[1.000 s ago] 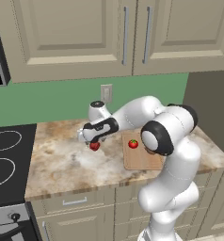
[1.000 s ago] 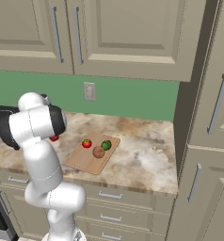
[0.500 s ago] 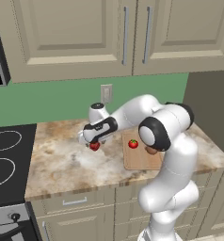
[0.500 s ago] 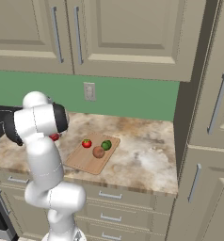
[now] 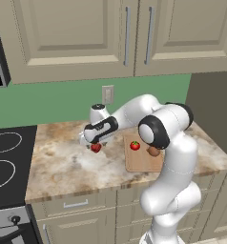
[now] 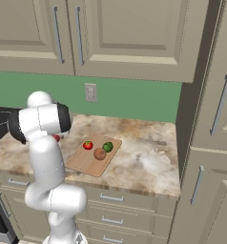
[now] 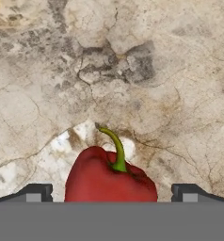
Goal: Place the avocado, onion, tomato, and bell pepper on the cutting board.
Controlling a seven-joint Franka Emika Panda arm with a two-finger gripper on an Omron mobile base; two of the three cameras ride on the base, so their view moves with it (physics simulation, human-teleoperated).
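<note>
The marbled stone counter [image 5: 63, 162] ran beneath beige cabinets and a green wall. The gripper [image 7: 111, 192] hung low over the bell pepper [image 7: 110, 176], fingers spread wide to either side, gripping nothing; the pepper's lower half was cut off. On the cutting board [image 6: 82, 163] lay the tomato [image 6: 87, 145], avocado [image 6: 108, 147] and onion [image 6: 99, 154].
</note>
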